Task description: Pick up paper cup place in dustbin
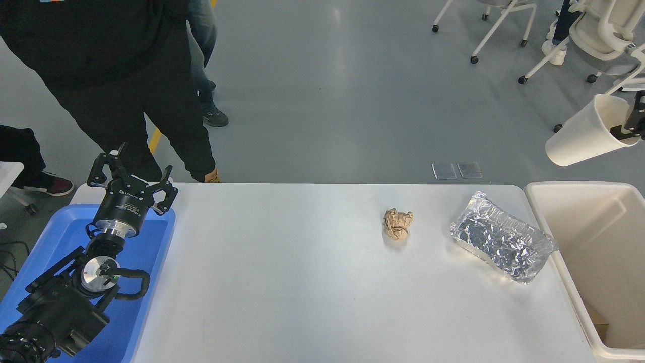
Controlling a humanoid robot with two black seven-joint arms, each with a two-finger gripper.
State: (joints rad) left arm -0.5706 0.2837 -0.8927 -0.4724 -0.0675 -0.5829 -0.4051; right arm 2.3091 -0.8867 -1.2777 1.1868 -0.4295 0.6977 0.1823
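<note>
Left tool (132, 174): fingers spread, holding nothing, parked above the blue tray (151, 252) at the worktop's (282, 282) left end.
Brown paper ball (398, 223): on the worktop, right of centre.
Foil container (502, 243): just beside the dustbin (564, 262).
Paper cup (587, 132): tilted, raised high above the dustbin's far end.
Right tool (632, 120): clamped on the cup's rim at the right edge.

The paper cup (584, 137) is plain cream-white, the dustbin (549, 201) beige. A crumpled paper ball (398, 224) is brown, a crinkled foil container (504, 242) silver. The tabletop (302, 282) is white, the tray (146, 252) blue, the left gripper (132, 174) black.
</note>
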